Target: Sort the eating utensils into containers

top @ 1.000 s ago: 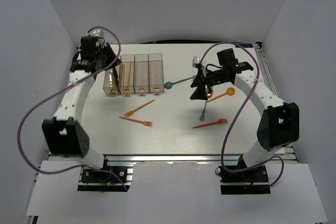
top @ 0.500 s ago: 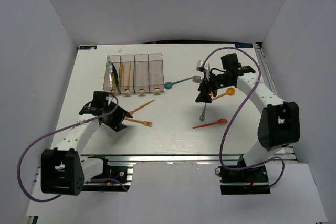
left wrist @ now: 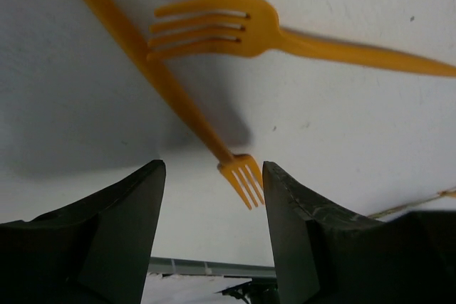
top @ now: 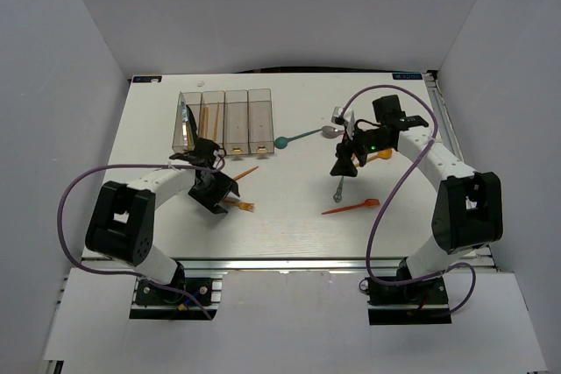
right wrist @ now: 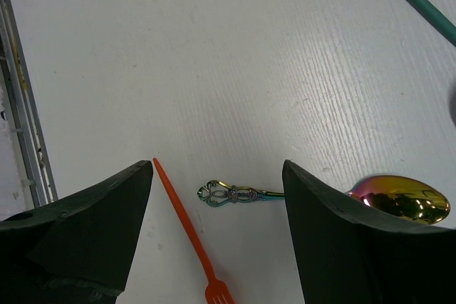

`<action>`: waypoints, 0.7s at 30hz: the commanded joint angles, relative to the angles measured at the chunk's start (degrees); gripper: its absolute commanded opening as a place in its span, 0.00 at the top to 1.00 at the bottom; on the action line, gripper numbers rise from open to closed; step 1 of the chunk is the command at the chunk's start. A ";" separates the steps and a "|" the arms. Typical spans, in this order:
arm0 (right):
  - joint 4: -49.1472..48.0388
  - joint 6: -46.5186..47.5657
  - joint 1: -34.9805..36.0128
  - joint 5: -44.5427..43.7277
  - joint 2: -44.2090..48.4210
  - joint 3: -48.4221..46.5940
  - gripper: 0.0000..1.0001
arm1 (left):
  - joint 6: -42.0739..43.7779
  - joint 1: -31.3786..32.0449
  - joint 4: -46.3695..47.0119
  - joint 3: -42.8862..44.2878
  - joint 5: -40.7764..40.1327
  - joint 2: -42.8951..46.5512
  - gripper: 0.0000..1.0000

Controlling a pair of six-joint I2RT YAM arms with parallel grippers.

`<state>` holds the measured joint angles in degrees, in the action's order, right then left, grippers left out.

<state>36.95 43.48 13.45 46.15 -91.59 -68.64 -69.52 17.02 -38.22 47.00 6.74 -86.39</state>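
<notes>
Two orange forks [left wrist: 206, 26] [left wrist: 241, 181] lie crossed on the table, seen close up in the left wrist view. My left gripper [top: 215, 190] is open and low over them, with the tines of the nearer fork between its fingers. My right gripper [top: 344, 166] is open above an iridescent metal spoon [right wrist: 235, 194] and a red fork [right wrist: 184, 233], holding nothing. A teal spoon [top: 298, 137] and an orange spoon [top: 382, 153] lie nearby. The containers [top: 237, 120] stand in a row at the back left. The leftmost bin holds a dark utensil and the second holds orange ones.
White walls enclose the table on three sides. A purple cable loops out from each arm. The table's metal front rail [top: 289, 262] runs along the near edge, just beyond the left gripper.
My left arm has swung from the bins down and forward to the orange forks. My right gripper has shifted slightly right and towards the front, staying open.
</notes>
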 commanded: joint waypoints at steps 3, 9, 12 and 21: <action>-1.27 -0.42 -0.88 0.52 2.03 -0.18 0.20 | -1.58 0.65 -1.15 3.53 -5.50 -3.17 0.34; -1.62 -0.59 -1.41 0.78 2.38 0.70 0.20 | -1.15 1.00 -2.82 5.03 -8.06 -7.12 0.48; -1.71 -0.77 -1.41 0.96 2.56 0.79 0.20 | -1.15 1.53 -2.83 4.07 -8.06 -7.13 0.58; -1.62 -0.68 -1.68 1.49 2.38 0.44 0.20 | -2.02 1.97 -4.67 1.07 -8.06 -1.34 0.96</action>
<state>35.94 42.78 12.29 46.39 -91.44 -68.40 -70.91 18.61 -40.51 49.65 0.93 -90.94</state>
